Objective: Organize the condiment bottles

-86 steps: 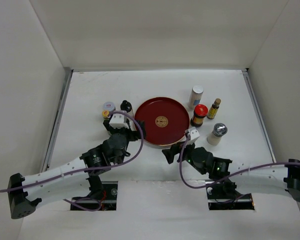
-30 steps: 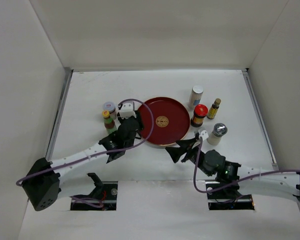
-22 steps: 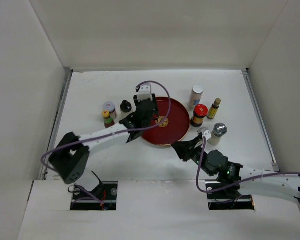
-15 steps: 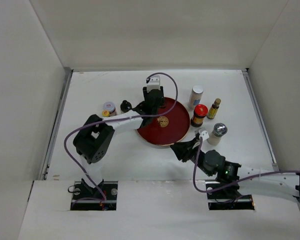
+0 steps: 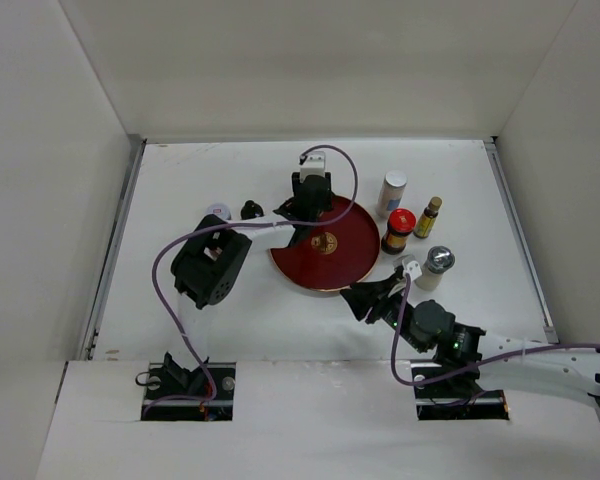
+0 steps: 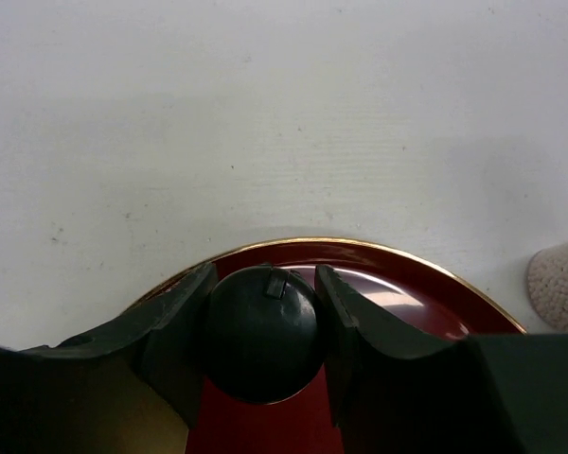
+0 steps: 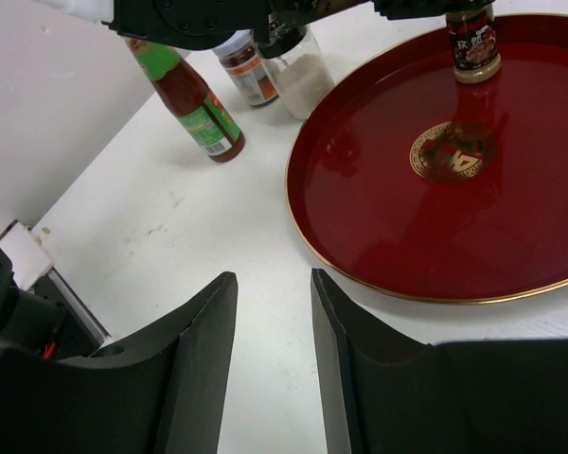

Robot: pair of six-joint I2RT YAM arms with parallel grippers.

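My left gripper (image 6: pixel 265 317) is shut on the black cap of a small dark-labelled bottle (image 7: pixel 473 43) that stands on the far part of the round red tray (image 5: pixel 345 255). In the top view the gripper (image 5: pixel 308 205) hides that bottle. Left of the tray stand a red sauce bottle (image 7: pixel 189 99), a brown-labelled jar (image 7: pixel 246 61) and a black-capped shaker (image 5: pixel 250 209). To the tray's right are a white-capped jar (image 5: pixel 393 192), a red-capped jar (image 5: pixel 400 230), a yellow-capped bottle (image 5: pixel 428 216) and a silver-capped shaker (image 5: pixel 434 266). My right gripper (image 7: pixel 273 279) is open and empty over the table by the tray's near edge.
White walls close the table in at the back and on both sides. The left arm's elbow (image 5: pixel 212 268) rises over the table left of the tray, its purple cable looping above. A gold emblem (image 7: pixel 452 151) marks the tray's middle.
My left gripper has swung from the left side of the tray to its far part, carrying the black-capped bottle. My right gripper has risen a little and its jaws have narrowed.
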